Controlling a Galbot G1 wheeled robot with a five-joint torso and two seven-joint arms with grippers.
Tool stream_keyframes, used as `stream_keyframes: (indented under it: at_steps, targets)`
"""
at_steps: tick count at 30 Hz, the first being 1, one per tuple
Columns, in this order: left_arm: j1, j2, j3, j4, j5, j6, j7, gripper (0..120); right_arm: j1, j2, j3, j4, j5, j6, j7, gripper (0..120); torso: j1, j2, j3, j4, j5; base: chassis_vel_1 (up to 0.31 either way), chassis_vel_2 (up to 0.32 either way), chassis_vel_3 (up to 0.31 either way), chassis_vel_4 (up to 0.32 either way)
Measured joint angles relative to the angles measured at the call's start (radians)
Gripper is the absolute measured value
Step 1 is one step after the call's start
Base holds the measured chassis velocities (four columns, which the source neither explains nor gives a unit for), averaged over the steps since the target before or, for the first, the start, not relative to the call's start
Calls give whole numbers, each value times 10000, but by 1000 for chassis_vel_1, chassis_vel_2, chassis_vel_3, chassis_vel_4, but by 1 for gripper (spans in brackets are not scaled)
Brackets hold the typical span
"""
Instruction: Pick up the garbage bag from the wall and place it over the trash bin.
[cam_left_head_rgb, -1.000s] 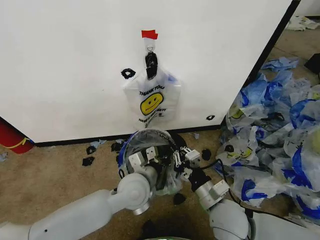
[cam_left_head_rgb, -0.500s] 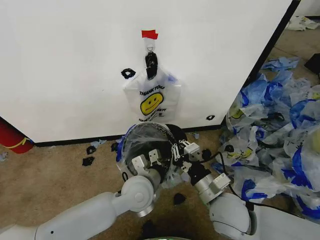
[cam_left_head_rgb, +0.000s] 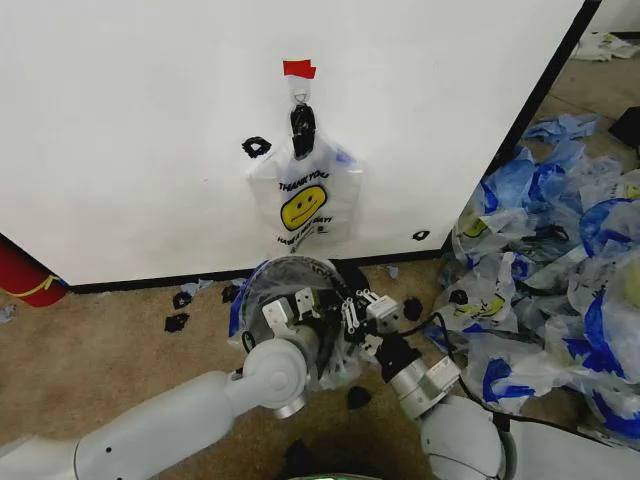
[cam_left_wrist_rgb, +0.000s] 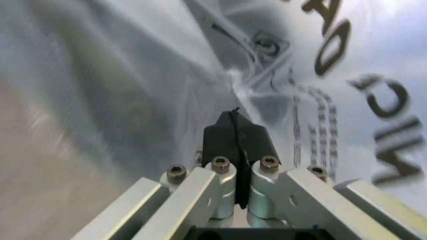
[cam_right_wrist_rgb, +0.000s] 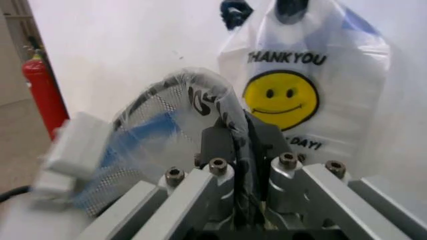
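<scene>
A thin, translucent garbage bag (cam_left_head_rgb: 292, 300) is stretched over the mouth of the round black trash bin (cam_left_head_rgb: 350, 275), which stands on the floor at the foot of the wall (cam_left_head_rgb: 150, 130). The film is seen as a crinkled, glossy dome with blue handle material along its near-left edge. It is gripped on both sides: the left gripper (cam_left_head_rgb: 293, 308) is pressed together on the plastic at the near rim, and the right gripper (cam_left_head_rgb: 360, 308) is pinched on the film just beside it.

In the left wrist view, the black pads of the left gripper (cam_left_wrist_rgb: 238, 131) are shown closed flat against each other with the plastic film (cam_left_wrist_rgb: 133, 75) caught at their tips; black printed lettering is seen through the sheet. In the right wrist view, the right gripper (cam_right_wrist_rgb: 241, 137) is shown clamped on a fold of the bag (cam_right_wrist_rgb: 173, 115), through which a dark mesh pattern is visible.

A second bag (cam_left_head_rgb: 303, 205) with a yellow smiley face and "THANK YOU" print is hung flat from a small hook under a strip of red tape (cam_left_head_rgb: 298, 68). A heap of blue-and-white bags (cam_left_head_rgb: 550, 270) is piled to the right of the panel, black scraps (cam_left_head_rgb: 178, 322) are scattered on the brown floor, and a red fire extinguisher (cam_left_head_rgb: 25, 275) is seen at the left edge.
</scene>
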Motion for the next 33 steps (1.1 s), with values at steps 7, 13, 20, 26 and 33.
stream_keyframes:
  at_steps: [7,13,20,26,33]
  targets:
    - [-67,-350,-155,548,236,-34,199,0,-267,-127,-214,74,-445,189,-215,1,0,0,0,-2,0,0,0,0,0]
    - [-100,-465,-157,702,316,-47,244,0,-315,-126,-231,73,-584,255,-257,1,0,0,0,-1,1,0,0,0,0]
    - [-69,-357,-84,524,304,-54,203,0,-283,-29,-5,-147,-402,265,-181,1,0,0,0,0,0,0,0,0,0]
    - [7,123,-77,-35,219,-59,58,0,-308,253,242,-371,193,180,171,1,0,0,0,-1,-1,0,0,0,0]
    - [169,635,-224,-583,80,-57,-8,0,-446,613,484,-592,679,61,627,1,0,0,0,0,1,0,0,0,0]
